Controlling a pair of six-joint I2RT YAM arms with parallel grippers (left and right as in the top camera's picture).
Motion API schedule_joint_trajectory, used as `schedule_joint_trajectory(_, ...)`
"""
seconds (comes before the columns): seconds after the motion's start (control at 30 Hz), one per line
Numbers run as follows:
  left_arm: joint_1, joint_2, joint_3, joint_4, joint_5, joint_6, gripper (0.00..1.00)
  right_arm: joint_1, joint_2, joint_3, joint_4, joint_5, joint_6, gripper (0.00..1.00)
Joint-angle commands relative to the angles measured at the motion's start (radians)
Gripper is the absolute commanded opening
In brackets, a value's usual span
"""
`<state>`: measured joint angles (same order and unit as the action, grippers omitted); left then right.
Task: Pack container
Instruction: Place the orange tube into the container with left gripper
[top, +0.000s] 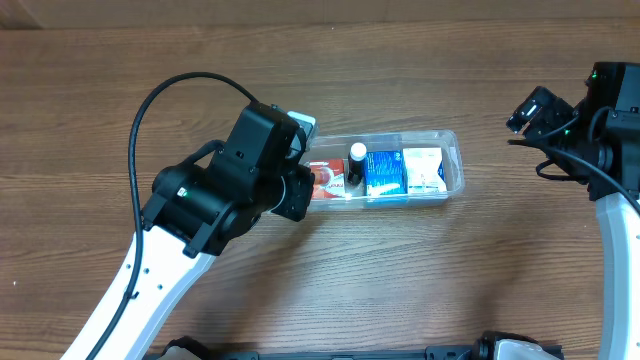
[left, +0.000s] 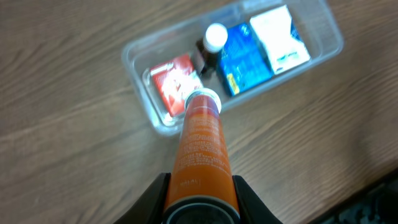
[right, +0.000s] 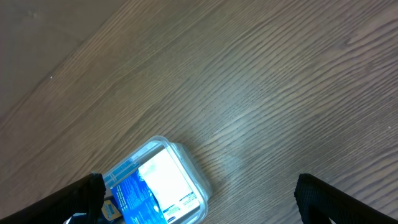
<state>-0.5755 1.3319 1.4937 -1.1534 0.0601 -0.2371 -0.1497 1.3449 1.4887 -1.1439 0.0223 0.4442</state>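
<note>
Left fingers (left: 155, 202) clamped on orange tube (left: 200, 155). Tube's white tip points to 12 o'clock, at near rim of container (left: 138, 81). Container lies mid-tabletop (top: 400, 280), holding red box (left: 174, 84), white-capped dark bottle (left: 214, 38), blue box (left: 245, 59), white box (left: 280, 37). Right fingers (right: 336, 202) spread apart, empty, at 3 o'clock from container.

Ahead of the left gripper (left: 200, 194) and its tube (left: 200, 149), the container (left: 138, 93) holds nearest box (left: 174, 84), bottle (left: 214, 40), middle box (left: 249, 59), farthest box (left: 280, 37).
</note>
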Motion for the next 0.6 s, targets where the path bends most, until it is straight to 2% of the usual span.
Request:
schedule_joint_trajectory(0.0,-0.004,0.059,0.022,0.026,0.005,-0.009,0.16,0.000,-0.008,0.010,0.006,-0.002,0.001,1.00)
schedule_joint_trajectory(0.17,-0.082,0.218,0.022,0.151,-0.002,0.059,0.15,0.000,-0.008,0.010,0.006,-0.002,0.002,1.00)
schedule_joint_trajectory(0.57,-0.100,0.425,0.022,0.216,-0.019,0.164,0.15,0.000,-0.008,0.010,0.006,-0.002,0.001,1.00)
